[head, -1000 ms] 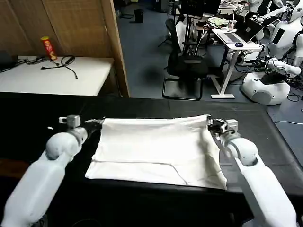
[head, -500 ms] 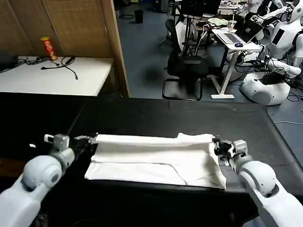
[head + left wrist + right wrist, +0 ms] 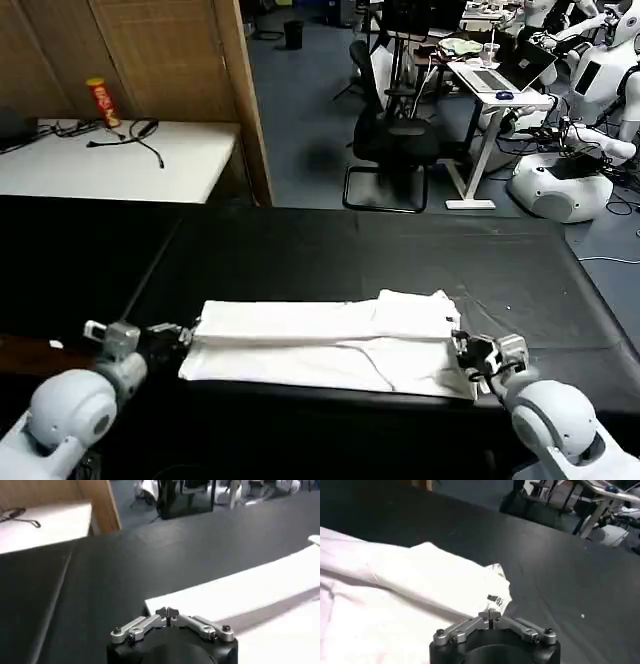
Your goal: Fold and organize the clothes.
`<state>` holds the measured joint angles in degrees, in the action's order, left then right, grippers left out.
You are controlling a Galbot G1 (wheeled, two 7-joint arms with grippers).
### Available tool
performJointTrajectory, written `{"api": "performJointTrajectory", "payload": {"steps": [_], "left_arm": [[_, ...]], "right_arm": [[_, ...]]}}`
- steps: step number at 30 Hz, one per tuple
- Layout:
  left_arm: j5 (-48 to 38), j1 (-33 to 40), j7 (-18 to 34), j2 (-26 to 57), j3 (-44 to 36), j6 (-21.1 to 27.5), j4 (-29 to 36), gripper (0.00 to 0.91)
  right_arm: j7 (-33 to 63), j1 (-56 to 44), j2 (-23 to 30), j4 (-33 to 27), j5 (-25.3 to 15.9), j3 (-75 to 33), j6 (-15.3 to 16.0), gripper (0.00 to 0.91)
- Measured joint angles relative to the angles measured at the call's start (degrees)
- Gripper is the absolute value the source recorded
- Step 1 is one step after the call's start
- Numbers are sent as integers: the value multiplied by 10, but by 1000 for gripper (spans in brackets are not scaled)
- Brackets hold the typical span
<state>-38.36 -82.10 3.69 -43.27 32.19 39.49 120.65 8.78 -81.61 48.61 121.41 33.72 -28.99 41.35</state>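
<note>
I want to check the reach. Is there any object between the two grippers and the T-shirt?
Nothing visible. The left gripper is at the left end of the T-shirt and the right gripper is at its right end, both directly at the cloth on the black table.

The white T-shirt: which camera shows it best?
The head view: the whole folded T-shirt lies between both grippers. The left wrist view shows one end; the right wrist view shows the other end, with a small label.
</note>
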Motion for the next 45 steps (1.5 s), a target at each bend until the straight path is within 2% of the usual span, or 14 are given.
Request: {"api": "performJointTrajectory", "payload": {"steps": [6,10,13,15,21,32,34,35,36,37,38,39,41,45], "left_arm": [[1,-26,11,-15,18,17,20,878],[-9,-29,10,-21,29,18,27,878],[-38,-8,19,-30,33,0,17,878],[-49,18,24,-39,31,-15,1,878],[-44,90,22,-78,7,-38,-66,878],[-52,133,12,-119,-14,-48,-148,878],[-53,137,12,-124,-16,-48,-159,878],[-54,138,11,-126,-18,-48,-162,868],[-55,139,10,-128,-18,-48,-165,741],[-58,140,10,-129,-18,-47,-169,380],[-61,140,9,-131,-18,-47,-172,234],[-63,140,9,-131,-18,-46,-173,127],[-69,139,6,-133,-18,-46,-174,68],[-72,137,1,-135,-19,-46,-173,10]], "right_arm": [[12,-28,4,38,31,-41,5,878],[27,-11,18,33,41,-53,-46,878],[32,23,40,3,20,-46,-79,878],[32,47,56,-23,3,-37,-87,878],[26,103,100,-93,-9,-7,-90,878],[9,160,142,-174,-36,36,-94,878],[9,165,148,-184,-39,38,-95,839],[8,166,150,-187,-40,39,-95,751],[7,166,151,-189,-41,39,-95,702],[7,167,152,-191,-43,40,-96,634],[6,168,153,-192,-44,40,-96,585],[6,169,153,-194,-44,41,-96,527],[6,169,154,-195,-45,41,-97,497],[5,170,156,-198,-47,40,-98,449]]}}
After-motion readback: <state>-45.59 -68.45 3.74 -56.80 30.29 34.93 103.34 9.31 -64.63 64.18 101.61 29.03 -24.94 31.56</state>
